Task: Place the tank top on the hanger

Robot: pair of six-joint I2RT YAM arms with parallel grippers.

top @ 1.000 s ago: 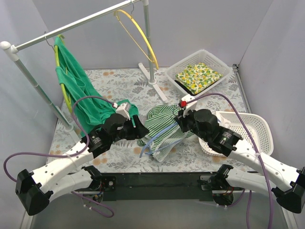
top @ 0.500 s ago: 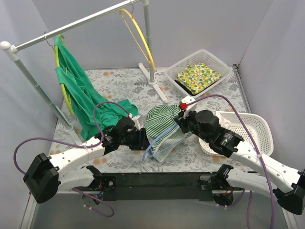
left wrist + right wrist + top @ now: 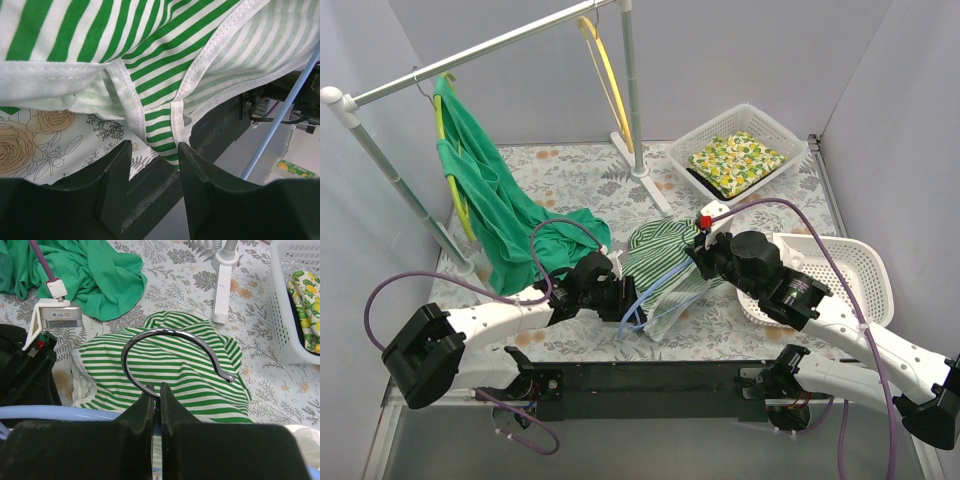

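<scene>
Top external shows you the tank top (image 3: 660, 262) at the centre of the bench (image 3: 560, 165), lying under the hanger (image 3: 60, 412). Your right hand (image 3: 156, 390) is pinched on the hanger's neck. Your left hand (image 3: 154, 147) is spread, with a strap (image 3: 160, 120) between its fingers (image 3: 115, 180). Two baskets, the far basket (image 3: 748, 108) and the near basket (image 3: 870, 270), crowd the right edge. The rack foot (image 3: 655, 190) stands behind.

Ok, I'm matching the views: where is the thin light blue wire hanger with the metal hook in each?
Top external: light blue wire hanger, centre, held above the green-and-white striped tank top.
Left wrist: its blue bar slants across the right side.
Right wrist: its metal hook, centre.
Shared landmark: the tank top.
</scene>
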